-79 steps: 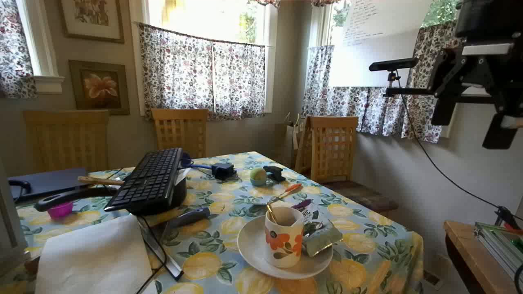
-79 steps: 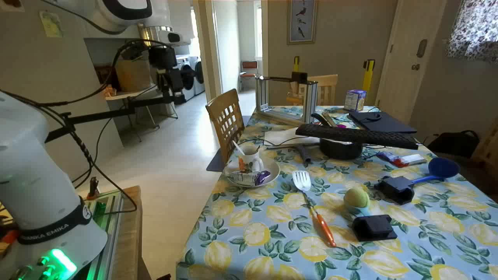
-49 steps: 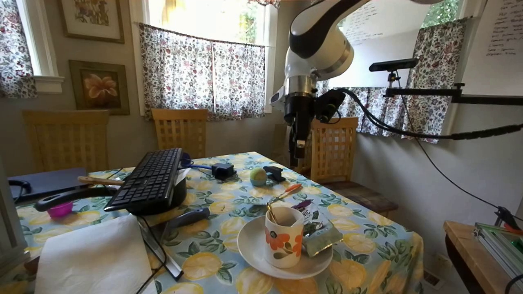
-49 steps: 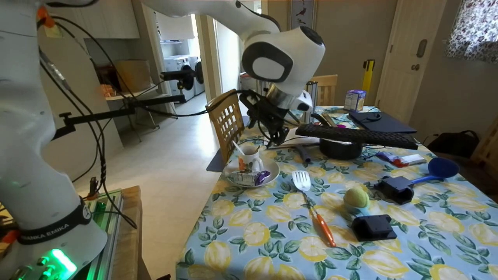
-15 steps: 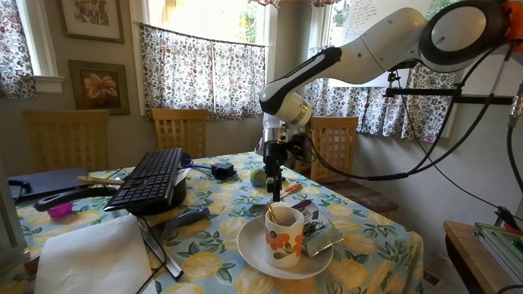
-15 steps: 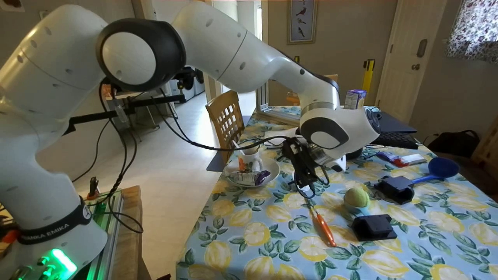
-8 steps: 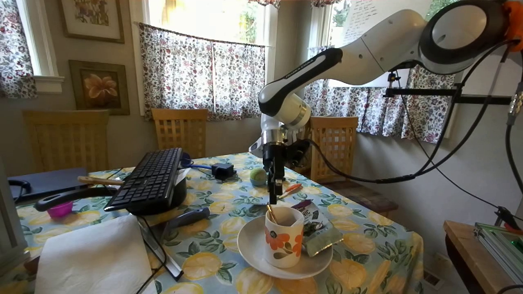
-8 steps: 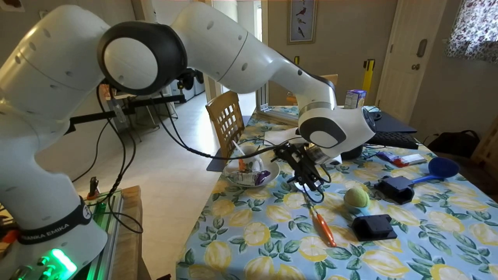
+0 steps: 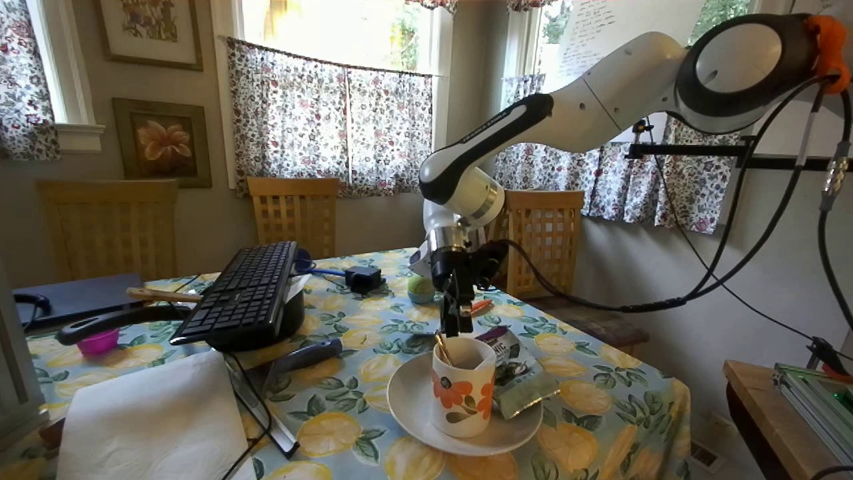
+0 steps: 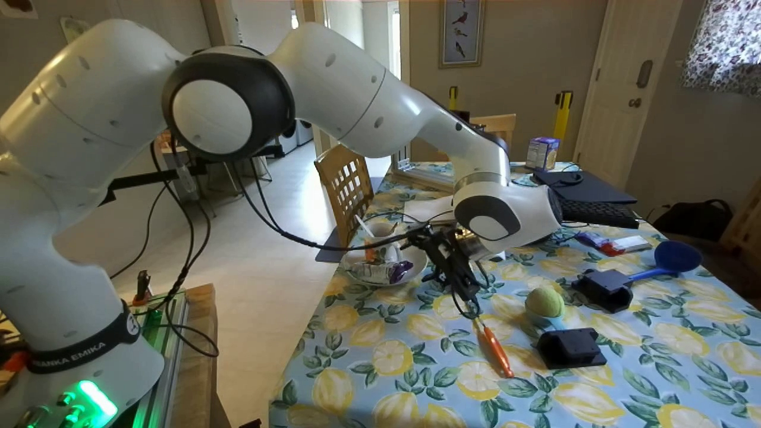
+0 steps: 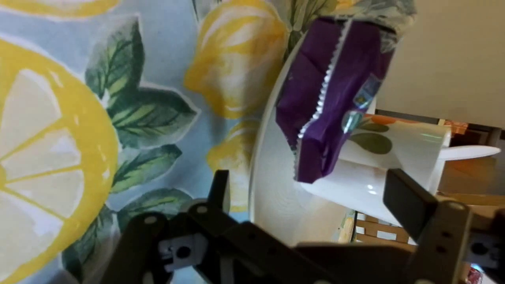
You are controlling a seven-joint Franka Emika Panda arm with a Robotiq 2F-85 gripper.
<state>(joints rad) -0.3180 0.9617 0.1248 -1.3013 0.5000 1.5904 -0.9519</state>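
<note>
We list one black two-fingered gripper (image 11: 311, 193), jaws spread wide, near a purple-and-silver foil packet (image 11: 335, 90). The packet lies on a round white plate (image 9: 410, 400), beside an upright white mug with orange flowers (image 9: 463, 400). We also record a yellow-green ball (image 10: 545, 302) near a slender orange utensil handle (image 10: 497, 351).

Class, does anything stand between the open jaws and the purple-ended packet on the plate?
Nothing visible does: in the wrist view, nothing covers the purple end of the packet. The mug stands behind it, partly hidden, and the plate lies underneath.
</note>
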